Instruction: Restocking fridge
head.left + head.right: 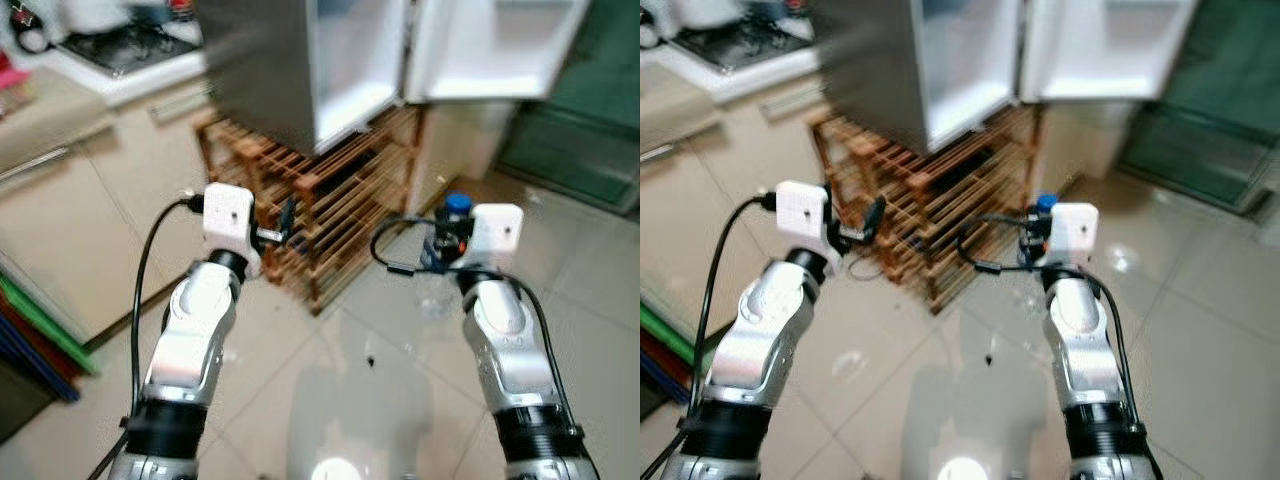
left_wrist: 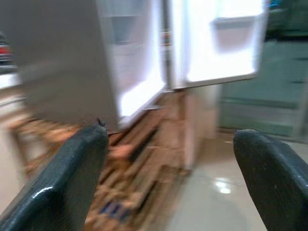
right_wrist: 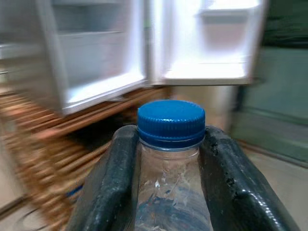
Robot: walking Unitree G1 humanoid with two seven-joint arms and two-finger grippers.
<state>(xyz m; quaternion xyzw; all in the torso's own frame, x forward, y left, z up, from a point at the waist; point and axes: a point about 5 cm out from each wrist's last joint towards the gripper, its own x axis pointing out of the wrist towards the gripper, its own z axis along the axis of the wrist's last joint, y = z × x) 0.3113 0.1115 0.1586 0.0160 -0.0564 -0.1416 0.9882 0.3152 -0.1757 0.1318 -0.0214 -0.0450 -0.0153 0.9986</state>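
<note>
Motion blurs the fridge point(image 1: 330, 60), its top cut off, and the wooden rack point(image 1: 330, 190) beneath.

Pretty blurry, but both arms are up in front of the open fridge point(image 1: 940, 60) on its wooden rack point(image 1: 940, 215), right gripper point(image 1: 1037, 232) carrying a blue-capped bottle point(image 1: 1043, 206), left gripper point(image 1: 872, 220) holding nothing.

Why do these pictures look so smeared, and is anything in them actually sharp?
Eye views: fridge and wooden rack motion-blurred, floor glare. Left wrist view: background smeared, gripper fingers sharp. Right wrist view: bottle with its blue cap sharp in the right gripper, background blurred.
</note>
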